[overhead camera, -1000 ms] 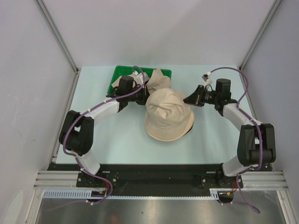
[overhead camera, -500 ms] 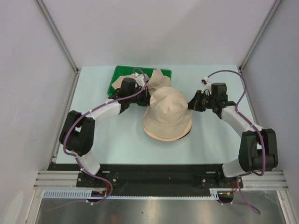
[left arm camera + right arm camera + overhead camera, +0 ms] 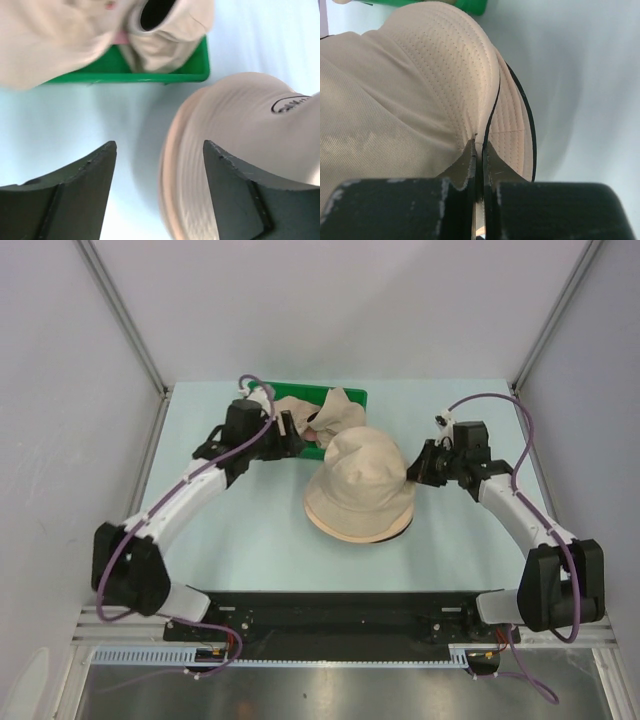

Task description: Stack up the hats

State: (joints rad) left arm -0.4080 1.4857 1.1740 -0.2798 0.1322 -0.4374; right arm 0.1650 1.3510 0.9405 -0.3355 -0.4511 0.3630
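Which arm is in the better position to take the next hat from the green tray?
Left. The left gripper, open, faces the hats on the green tray; the right gripper is shut on the brim of the middle hat.

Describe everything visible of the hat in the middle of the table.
The hat is soft beige fabric, crown up, with a brim sewn in rings of stitching and a black edge showing beneath. It rests brim-down on the pale table, in front of the green tray. The right pincer is shut on its brim.
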